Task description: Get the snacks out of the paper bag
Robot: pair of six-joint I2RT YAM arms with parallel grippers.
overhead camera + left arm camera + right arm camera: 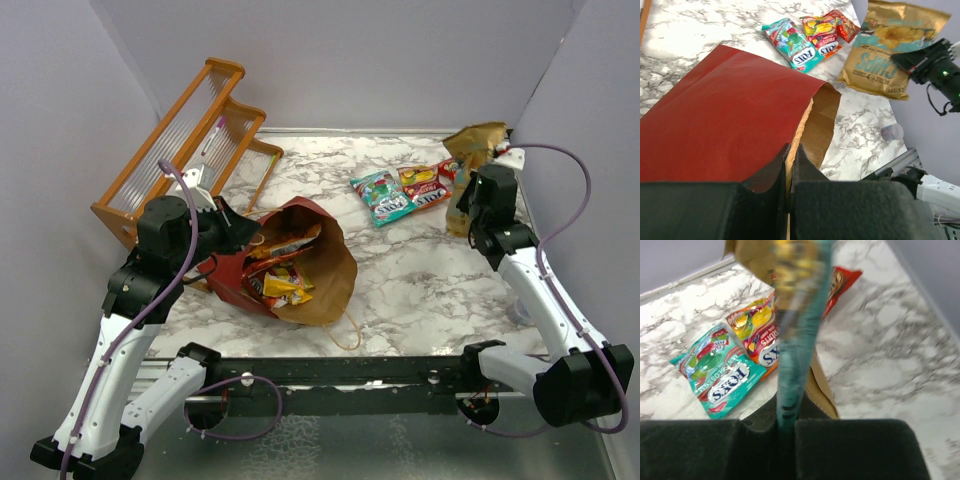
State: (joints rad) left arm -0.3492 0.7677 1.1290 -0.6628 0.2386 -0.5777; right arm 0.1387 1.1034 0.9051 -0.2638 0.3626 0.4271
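Left gripper [790,152] pinched shut on paper bag [325,272] rim. Bag on side, mouth pointing right, packets [282,285] inside. Right gripper [786,412] clamped on chip bag [478,140], well apart.

The left arm [125,300] rises from its base and bends forward at the elbow, and the left gripper [238,230] is pinched tight on the paper bag's [325,275] rim. The right arm [545,290] stretches far forward, with the right gripper [463,208] clamped on the chip bag's [476,140] edge.

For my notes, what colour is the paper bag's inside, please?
Brown bag interior, best in top external view.
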